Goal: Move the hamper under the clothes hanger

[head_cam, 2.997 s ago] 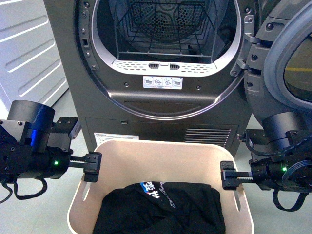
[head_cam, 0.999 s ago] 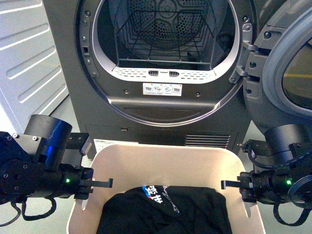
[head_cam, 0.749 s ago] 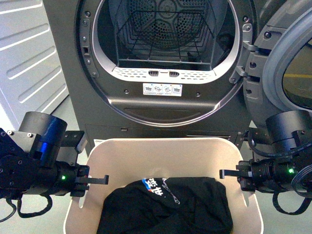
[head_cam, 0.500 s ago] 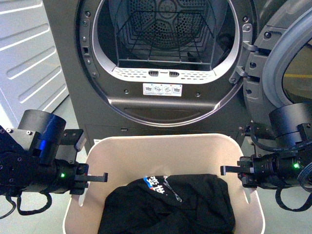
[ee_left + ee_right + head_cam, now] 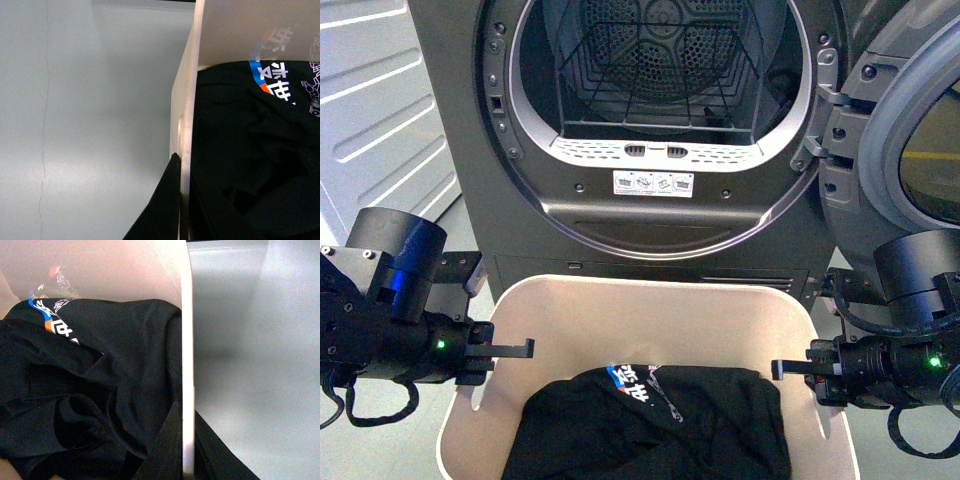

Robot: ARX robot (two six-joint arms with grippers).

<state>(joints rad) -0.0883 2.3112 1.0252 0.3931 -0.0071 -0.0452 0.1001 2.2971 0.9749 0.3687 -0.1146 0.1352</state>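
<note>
**Two arms hold the hamper by the dryer**

A big dark dryer (image 5: pixel 660 130) stands with its round door wide open. Right in front of it, on the pale floor (image 5: pixel 90 125), sits the beige hamper (image 5: pixel 650 300). A black shirt (image 5: pixel 650 430) with blue and white print lies bunched inside.

The left arm (image 5: pixel 390 320) is at one side wall and the right arm (image 5: pixel 910 340) is at the other. Each arm's jaws are clamped on the hamper's rim, one finger inside and one outside.
</note>
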